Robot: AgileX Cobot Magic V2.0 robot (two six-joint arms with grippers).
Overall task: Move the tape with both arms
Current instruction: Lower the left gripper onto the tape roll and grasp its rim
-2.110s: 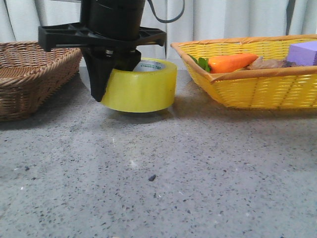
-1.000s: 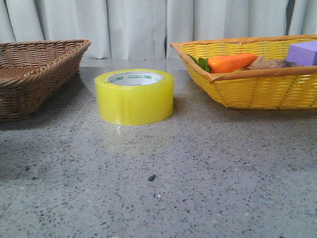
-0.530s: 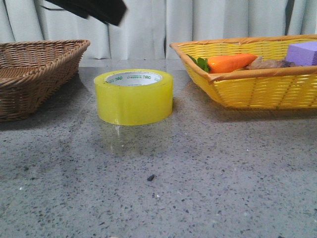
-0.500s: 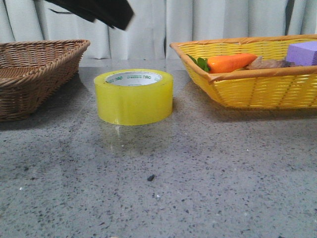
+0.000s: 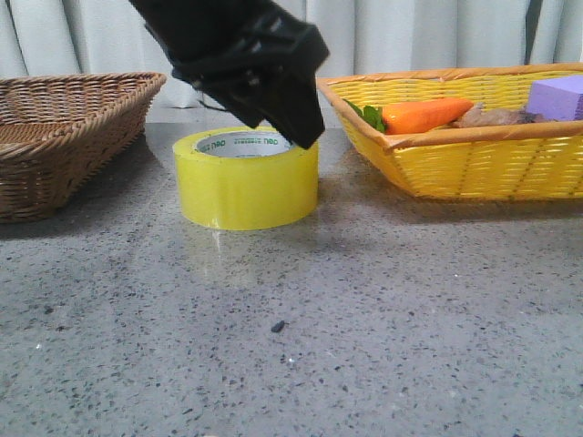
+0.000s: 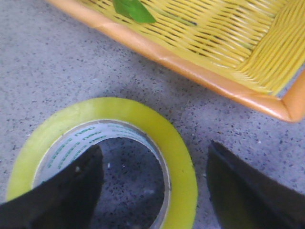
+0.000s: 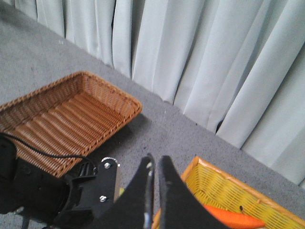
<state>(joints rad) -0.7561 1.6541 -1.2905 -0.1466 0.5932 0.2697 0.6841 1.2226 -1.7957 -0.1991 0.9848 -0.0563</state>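
The yellow tape [image 5: 246, 177] lies flat on the grey table between the two baskets, its white core with green lettering facing up. My left gripper [image 5: 278, 96] hangs just above its right rear rim. In the left wrist view the tape [image 6: 178, 157] is right below the left gripper [image 6: 155, 148], which is open. One finger [image 6: 71, 191] is over the core hole and the other finger [image 6: 248, 191] is outside the roll, neither touching it. My right gripper [image 7: 155, 162] is high above the table, shut and empty. It does not show in the front view.
A yellow wicker basket [image 5: 474, 164] at the right holds an orange toy carrot [image 5: 428, 114] and a purple block [image 5: 557, 96]; its rim [image 6: 200, 71] is near the tape. A brown wicker basket [image 5: 55, 137] stands at the left and also shows in the right wrist view [image 7: 62, 119].
A gripper set the tape down and left. My left gripper has since come down from the upper left to just over the tape. The tape has not moved in the last second.
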